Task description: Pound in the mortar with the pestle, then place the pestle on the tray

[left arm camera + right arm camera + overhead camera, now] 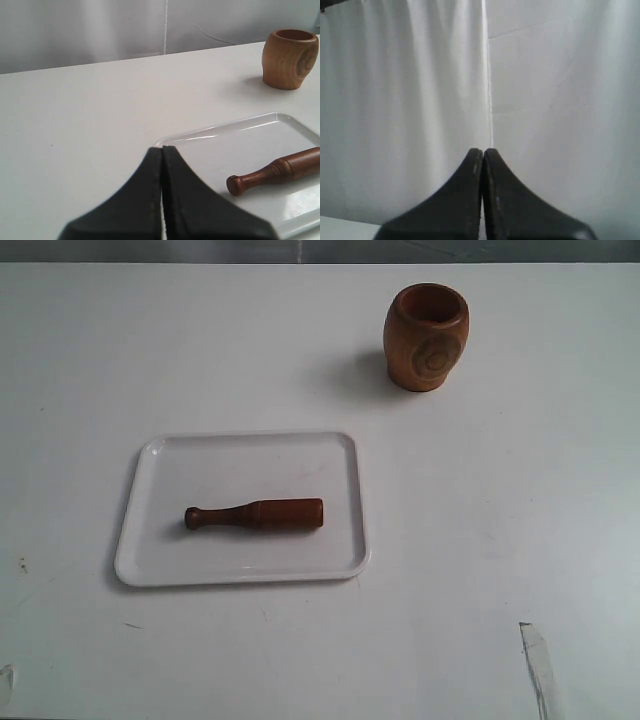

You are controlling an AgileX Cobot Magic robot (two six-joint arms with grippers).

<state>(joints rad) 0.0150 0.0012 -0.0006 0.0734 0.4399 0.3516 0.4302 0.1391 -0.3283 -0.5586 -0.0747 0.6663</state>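
The dark reddish-brown pestle (255,514) lies flat on the white tray (150,560), its knob tip pointing left. The light brown mortar (426,337) stands upright at the back right of the table, its carved circle mark facing the camera. Neither gripper shows in the exterior view. In the left wrist view my left gripper (162,148) is shut and empty, hovering short of the tray (210,137), with the pestle (275,171) and the mortar (290,58) beyond it. My right gripper (483,150) is shut and empty, facing a white curtain.
A white table (500,540) carries everything. A strip of tape (537,665) is stuck near the front right edge, and a small scrap (6,680) sits at the front left. White curtains hang behind the table.
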